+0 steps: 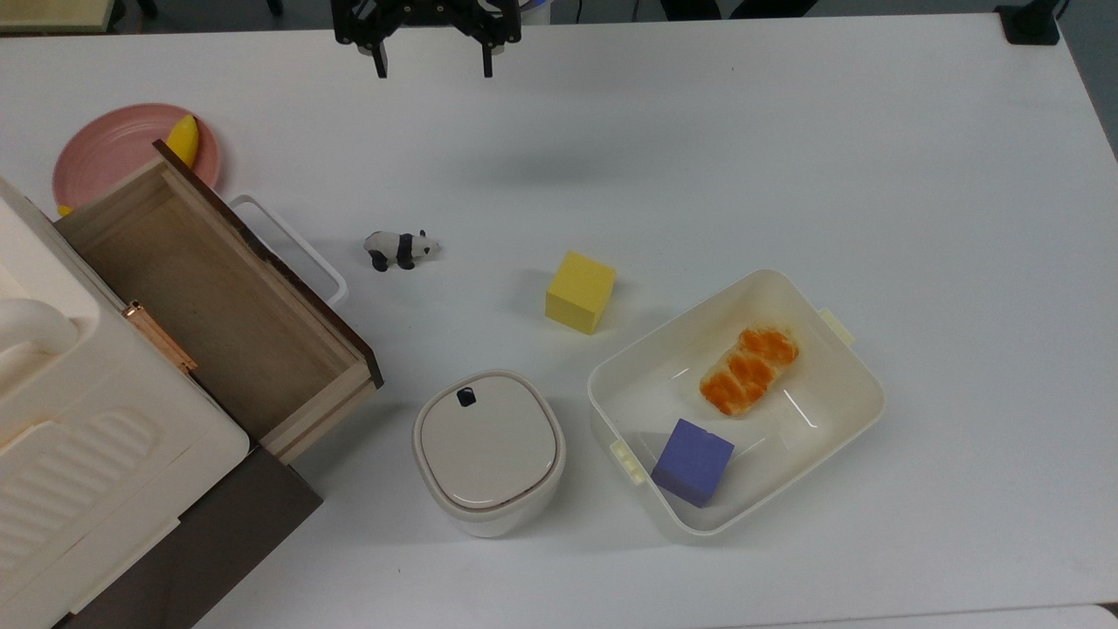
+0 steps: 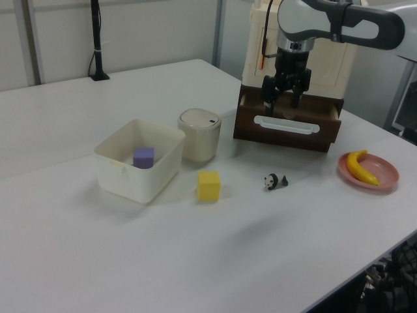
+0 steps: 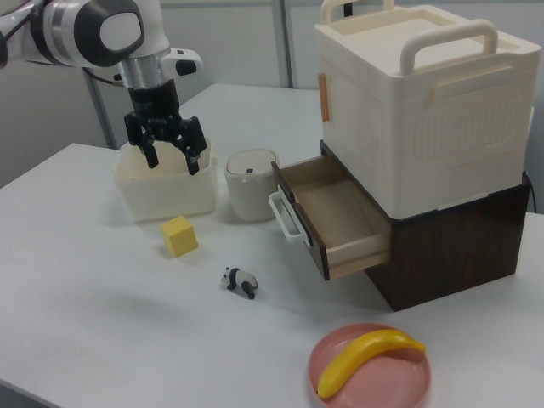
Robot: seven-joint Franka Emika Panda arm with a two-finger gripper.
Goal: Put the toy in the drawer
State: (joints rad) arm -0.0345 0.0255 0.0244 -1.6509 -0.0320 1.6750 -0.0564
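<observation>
Nearest in the right view: pink plate holding a banana. Beyond, panda on bare table, just off the open drawer. Gripper spread empty, high above; panda lying toward the top view's left, body crosswise. Drawer's empty inside plain from the top view.

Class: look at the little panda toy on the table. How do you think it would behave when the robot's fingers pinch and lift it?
The panda toy is slimmer than the yellow cube, so it is probably very light. Its rounded body may slip or twist between the fingers. As it lies on its side, a nudge could roll it over.
</observation>
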